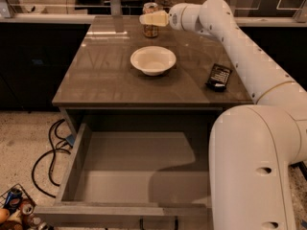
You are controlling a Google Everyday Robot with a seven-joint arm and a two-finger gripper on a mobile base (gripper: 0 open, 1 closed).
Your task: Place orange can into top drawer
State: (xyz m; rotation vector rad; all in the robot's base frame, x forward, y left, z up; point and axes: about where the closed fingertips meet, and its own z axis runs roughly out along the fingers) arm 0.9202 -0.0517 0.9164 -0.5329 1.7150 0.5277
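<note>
The orange can [150, 28] stands upright at the far edge of the brown table [105, 80], behind the white bowl. My gripper [152, 19] reaches in from the right at the can's mid-height and crosses in front of it, hiding part of the label. The top drawer [73, 169] is pulled wide open below the table's front edge. It is a shallow grey box with nothing in it and a dark handle [158, 222] at its front. My arm's large white segment [254, 166] hides the drawer's right side.
A white bowl [153, 60] sits mid-table in front of the can. A black flat object [219, 76] lies near the table's right edge. Black cables [48, 157] and a basket of cans [14, 210] are on the floor at the left.
</note>
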